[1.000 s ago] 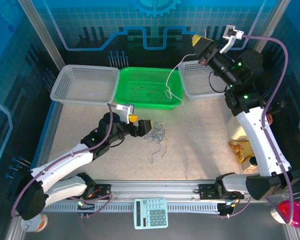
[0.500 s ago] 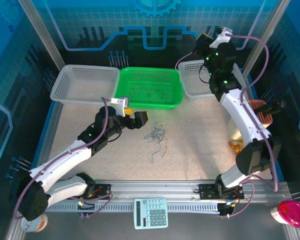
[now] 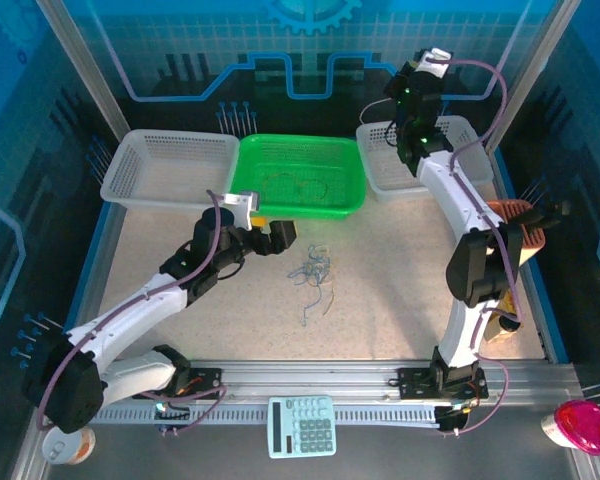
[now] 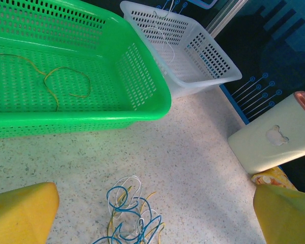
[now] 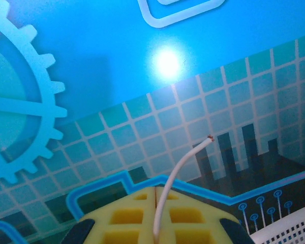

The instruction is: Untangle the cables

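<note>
Two arms on show. The left gripper [image 3: 280, 237] hovers just in front of the green basket [image 3: 298, 178], its yellow fingers [image 4: 20, 213] spread wide with nothing between them. Below it, on the speckled table [image 3: 400, 290], lies the tangle of cables [image 3: 313, 272]: blue, whitish and yellowish loops knotted together, near the green basket's front wall but not touching it. Inside the green basket, one yellow cable [image 4: 61, 84] curls loose on the floor.

To the right of the green basket, the right gripper [image 5: 155, 203] sits high over the back of the white basket [image 3: 380, 165]. Its pads are pressed together on a white cable [image 5: 179, 173], whose bare tip pokes up between them. From the left wrist, a whitish strand [image 4: 166, 43] drops into that white basket; whether it's the same cable, can't tell.

Further right of the green basket stands a cream box [image 4: 274, 137] with a bear-shaped mark. A calculator [image 3: 302, 425] sits well in front of the green basket, keys too small to read.
</note>
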